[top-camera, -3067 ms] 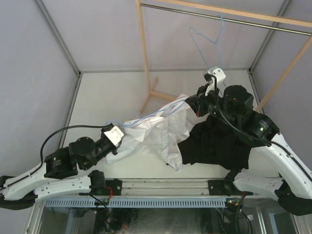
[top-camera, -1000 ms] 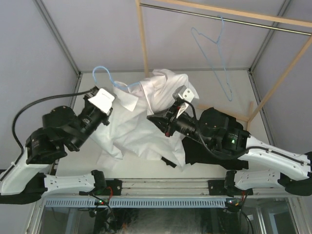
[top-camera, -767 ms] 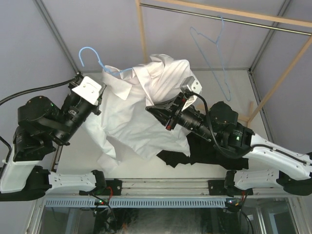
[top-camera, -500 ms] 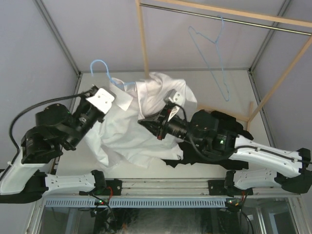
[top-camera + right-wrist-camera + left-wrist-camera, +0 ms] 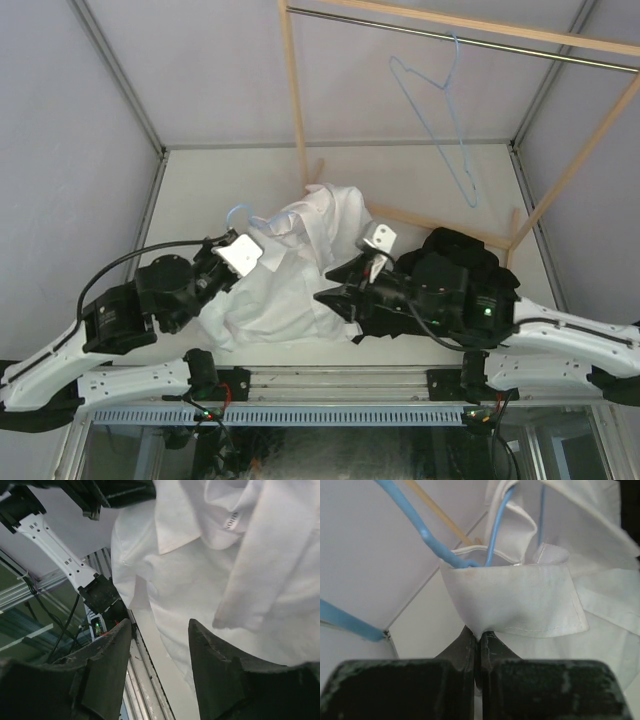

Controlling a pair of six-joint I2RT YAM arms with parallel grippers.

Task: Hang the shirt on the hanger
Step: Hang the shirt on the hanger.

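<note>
We judge the main risk to be the shirt (image 5: 300, 265) sliding off the blue hanger (image 5: 492, 535). Only our left claw (image 5: 477, 641) has hold of it, pinched shut on the lower edge of the collar (image 5: 520, 600), and the thin wire runs loosely through the neck. A tug on the collar could pull the fabric free of the wire, or tip the hanger so a shoulder drops out. Our right claw (image 5: 159, 630) stands with its jaws apart and nothing between them, just beside the cloth, so it gives no support. If it closes without a clear target, it could catch a loose fold and bunch things further.

The shirt hangs rumpled from the left claw above the desk (image 5: 200, 190), between the two arms. It is white, thin and soft, folded over itself. The collar is turned out toward the left claw, and a small printed label (image 5: 235, 522) shows inside the neck. We cannot tell whether either shoulder sits over the hanger.
</note>
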